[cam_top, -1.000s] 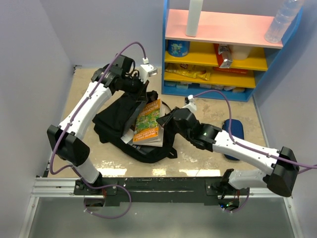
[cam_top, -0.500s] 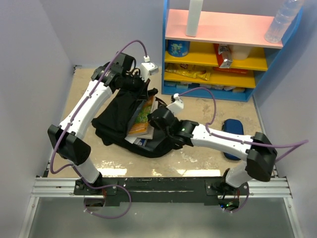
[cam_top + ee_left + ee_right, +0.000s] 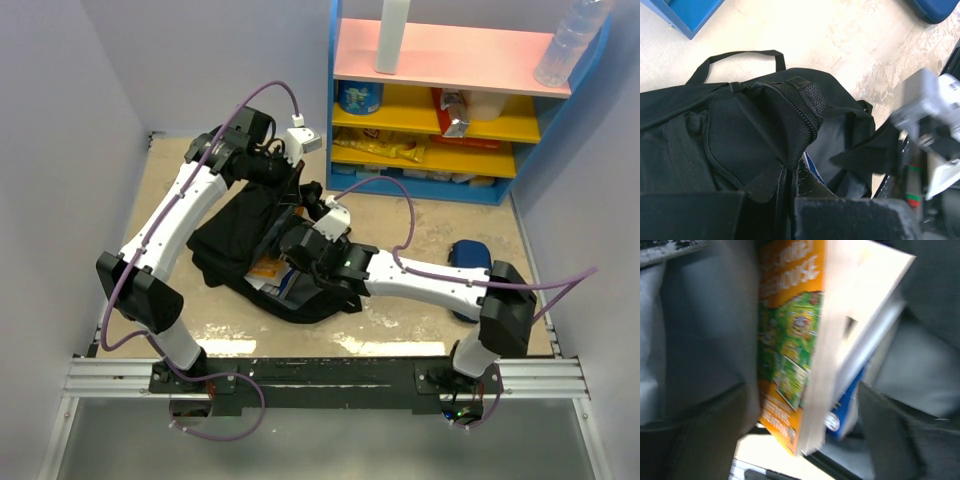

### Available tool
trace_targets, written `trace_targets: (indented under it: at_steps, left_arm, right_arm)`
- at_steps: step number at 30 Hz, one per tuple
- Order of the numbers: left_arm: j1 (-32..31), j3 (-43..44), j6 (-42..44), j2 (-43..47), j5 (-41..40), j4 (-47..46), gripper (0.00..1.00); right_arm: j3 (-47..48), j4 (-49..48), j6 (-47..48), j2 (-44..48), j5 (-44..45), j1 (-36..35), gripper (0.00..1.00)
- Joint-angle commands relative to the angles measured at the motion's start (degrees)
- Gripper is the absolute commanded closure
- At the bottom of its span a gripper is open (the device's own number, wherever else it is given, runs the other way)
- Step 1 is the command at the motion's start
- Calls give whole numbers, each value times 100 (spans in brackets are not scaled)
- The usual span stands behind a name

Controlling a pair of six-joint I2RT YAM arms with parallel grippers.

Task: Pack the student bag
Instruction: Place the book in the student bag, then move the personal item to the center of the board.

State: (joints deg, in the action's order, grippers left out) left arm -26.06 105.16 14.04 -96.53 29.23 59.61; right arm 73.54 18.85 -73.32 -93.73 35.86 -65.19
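The student bag [image 3: 222, 250] lies on the table [image 3: 420, 215] between the two arms, its mouth turned toward the right gripper [image 3: 802, 395]. The left gripper [image 3: 790, 200] is closed on a fold of the bag's fabric just below the zip edge [image 3: 807, 115]. Judged purpose: to lift that lip and hold the opening wide. The right gripper is reached into that opening with its fingers [image 3: 700, 435] opening around a small stack, an orange book [image 3: 790, 340] and a blue-and-white book [image 3: 842, 422] pressed against it. Blur prevents confirming full release, but it appears to be let go. The stack stands on edge directly ahead of this hand, grey lining to either side, an orientation that suits sliding it in spine-first. Insertion appears partly complete. A dark-blue pencil case [image 3: 466, 252] lies well behind the right gripper, beside its forearm, unpacked.
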Motion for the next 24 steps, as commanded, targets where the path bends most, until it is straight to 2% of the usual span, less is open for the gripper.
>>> trace_targets:
  at_steps: [1, 3, 5, 6, 8, 9, 11, 12, 15, 18, 21, 24]
  left_arm:
    - [-57, 162, 19, 249, 136, -503, 100]
    - [-48, 154, 54, 249, 57, -495, 100]
    - [-48, 153, 72, 249, 47, -495, 100]
    - [-48, 153, 81, 240, 56, -495, 100]
    - [-48, 162, 72, 231, 65, -495, 100]
    - [-48, 162, 81, 231, 82, -495, 100]
    - [-48, 145, 81, 240, 91, -503, 100]
    - [-48, 136, 72, 240, 91, -512, 100]
    - [-48, 118, 90, 266, 100, -512, 100]
    - [-48, 92, 134, 301, 91, -512, 100]
    - [-39, 48, 195, 310, 47, -512, 100]
    - [-39, -31, 248, 310, 65, -556, 100]
  right_arm:
    - [153, 1541, -209, 855, 422, 190, 2]
    - [30, 2372, -523, 1381, 274, 731, 1]
    - [-347, 2719, -544, 1786, -138, 1400, 1]
    - [-488, 2833, -265, 1954, -349, 2126, 1]
    - [-691, 3088, -9, 2315, -369, 2850, 1]
    - [-657, 3342, 324, 2359, -299, 3463, 1]
    - [-472, 3589, 572, 2272, 139, 3968, 1]
    - [-428, 3747, 773, 2202, 228, 4449, 1]
    - [-358, 3854, 1090, 1859, 54, 5442, 1]
    - [-568, 3444, 1468, 1622, -43, 6172, 1]
    - [-736, 3195, 2075, 1183, -229, 6841, 1]
    - [-797, 2880, 2900, 788, -297, 7080, 1]
